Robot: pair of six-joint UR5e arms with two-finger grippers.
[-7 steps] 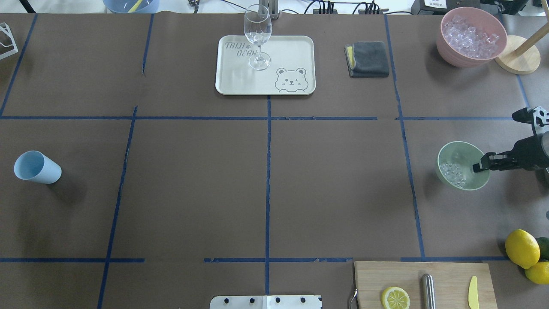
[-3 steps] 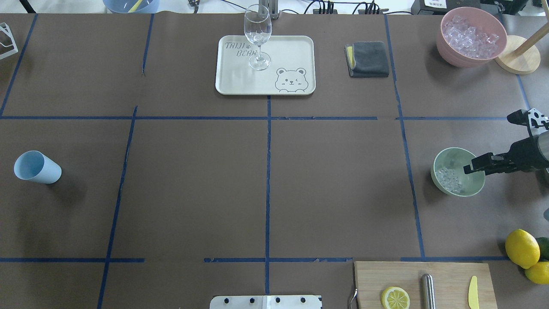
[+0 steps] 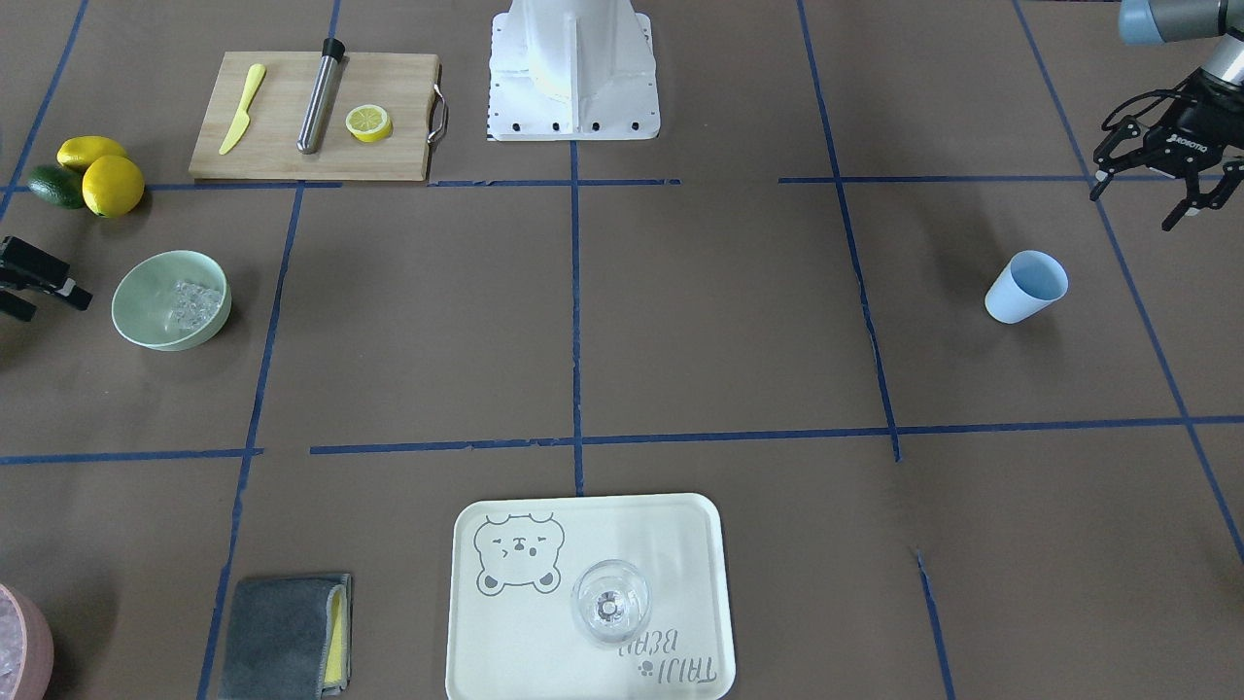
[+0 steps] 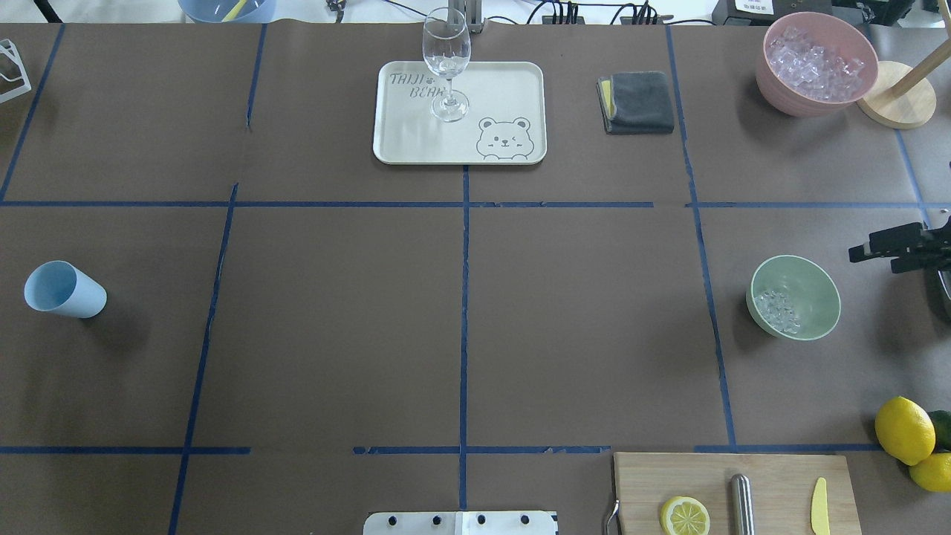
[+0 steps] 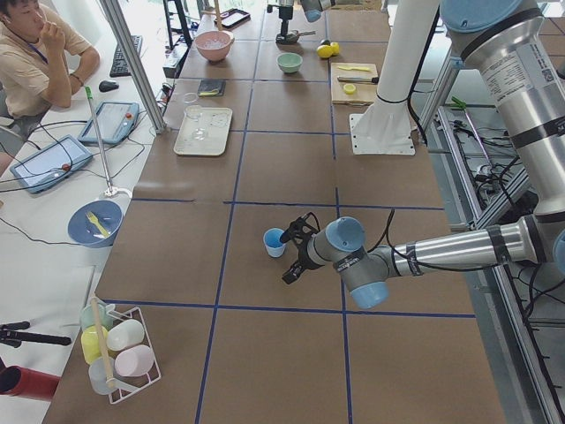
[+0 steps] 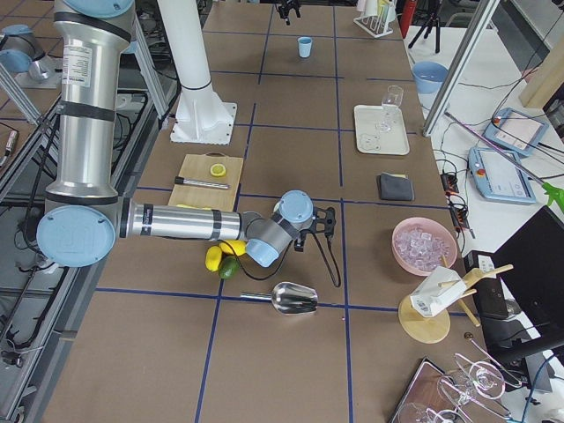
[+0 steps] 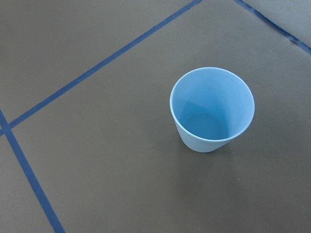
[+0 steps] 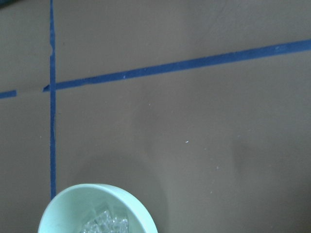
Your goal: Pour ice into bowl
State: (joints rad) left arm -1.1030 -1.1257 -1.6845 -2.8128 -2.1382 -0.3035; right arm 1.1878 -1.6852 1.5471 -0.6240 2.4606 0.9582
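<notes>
The mint-green bowl [image 4: 806, 286] stands upright at the table's right side, with a small heap of clear ice [image 4: 778, 310] inside. It also shows in the front view [image 3: 146, 301] and at the bottom of the right wrist view [image 8: 63, 216]. My right gripper [image 4: 877, 257] is open and empty, a short way right of the bowl and not touching it; the front view shows it at the left edge [image 3: 44, 297]. My left gripper [image 3: 1152, 199] is open and empty, above and to the front-left of the light blue cup [image 3: 1025, 287], which is empty in the left wrist view [image 7: 211, 109].
A pink container of ice [image 4: 817, 63] stands at the back right. A tray [image 4: 505, 89] holds a wine glass [image 4: 446, 67]. A grey cloth [image 4: 636, 102] lies beside the tray. A cutting board [image 4: 780, 475] and lemons [image 4: 903, 429] lie front right. A metal scoop [image 6: 295, 298] lies on the table's right side.
My right gripper has let go of the bowl's rim and drawn back to the right. The bowl, tilted before, now rests flat a little lower-left. The left side has not changed.
</notes>
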